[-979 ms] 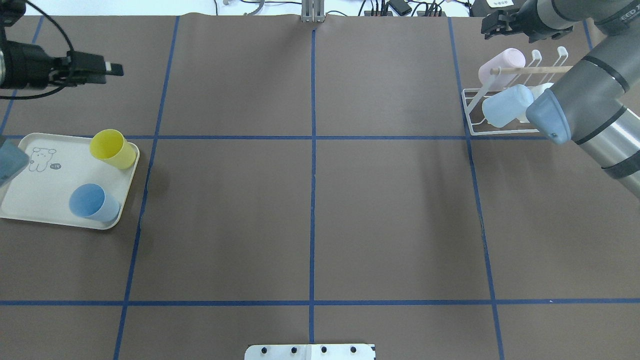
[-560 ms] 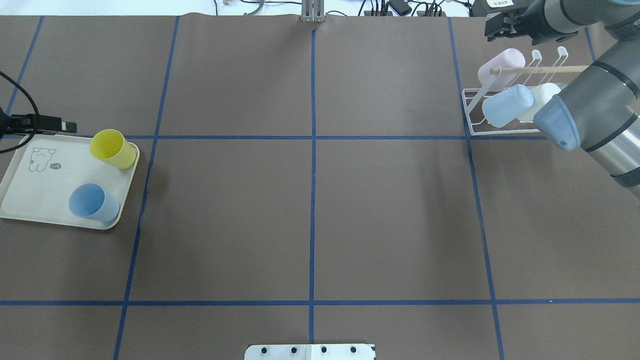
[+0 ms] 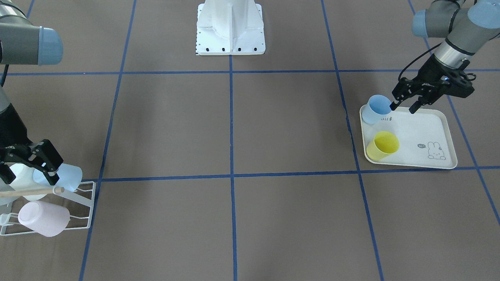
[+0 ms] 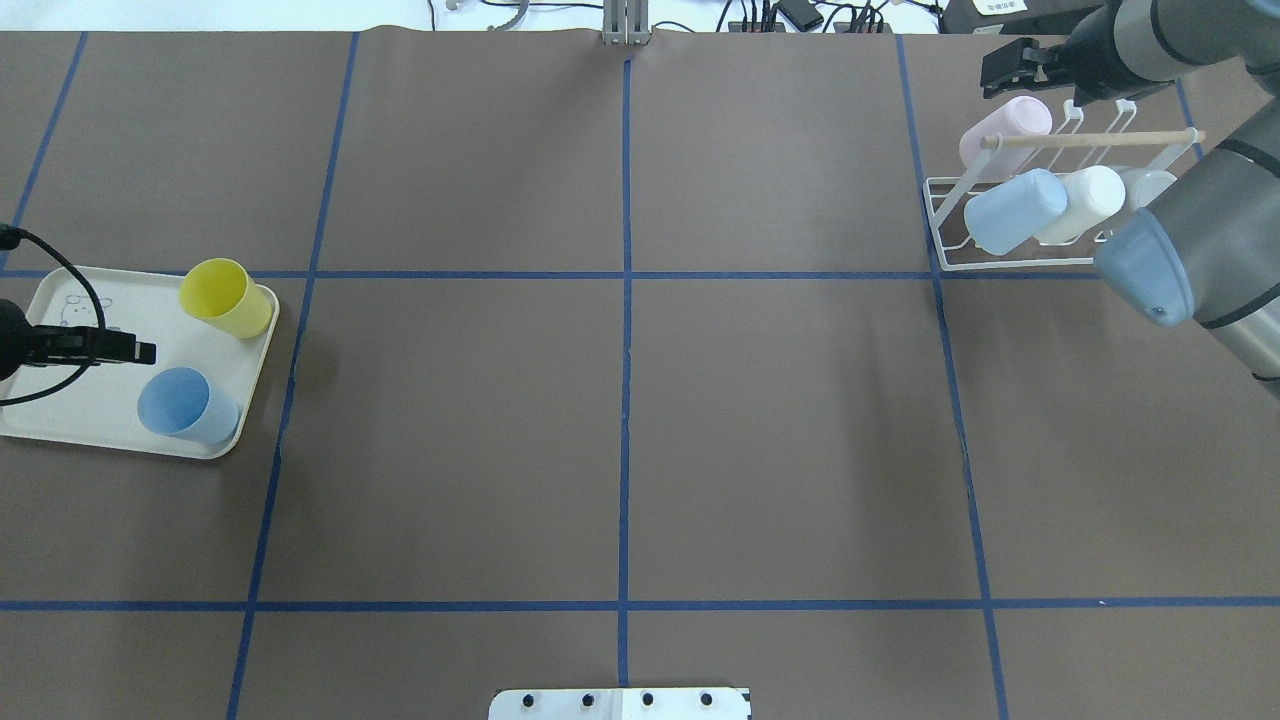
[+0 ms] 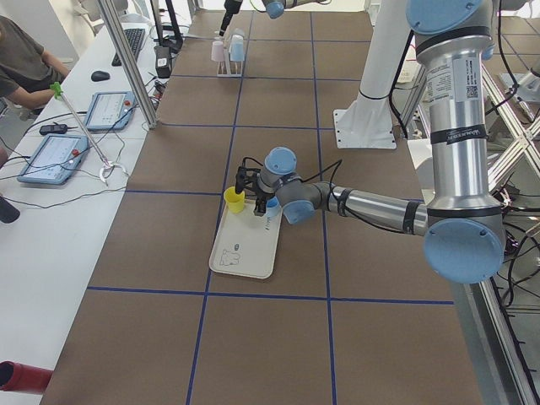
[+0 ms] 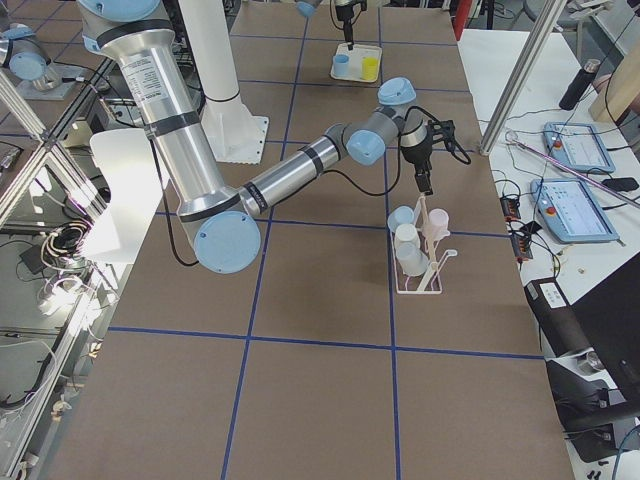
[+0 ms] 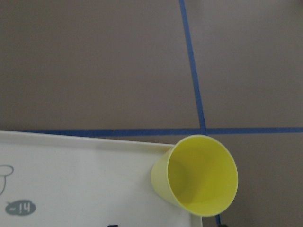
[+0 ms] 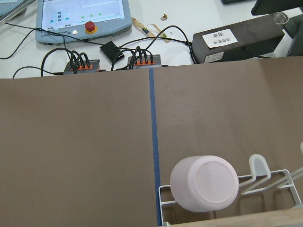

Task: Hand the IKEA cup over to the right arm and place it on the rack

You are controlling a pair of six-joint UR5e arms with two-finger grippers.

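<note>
the step in hand looks like the pick-up. the left gripper (image 3: 404, 106) hovers over the tray (image 4: 140, 310), fingers spread and holding nothing. two cups stand mouth-up along the tray's edge facing the table's middle: the blue cup (image 4: 185, 405) in the corner nearer the robot, the yellow cup (image 4: 225, 295) in the farther corner. in the front view one finger ends just beside the blue cup's rim, so i judge that one the target, though i cannot be sure.

to do it well, straddle one cup only, keep clear of its neighbour, and pinch high on the wall so the body stays free for the hand-over. lift straight up past the tray's lip.

the right gripper (image 4: 995, 66) is well apart from the tray, over the rack (image 4: 1080, 140); it looks open and empty.
</note>
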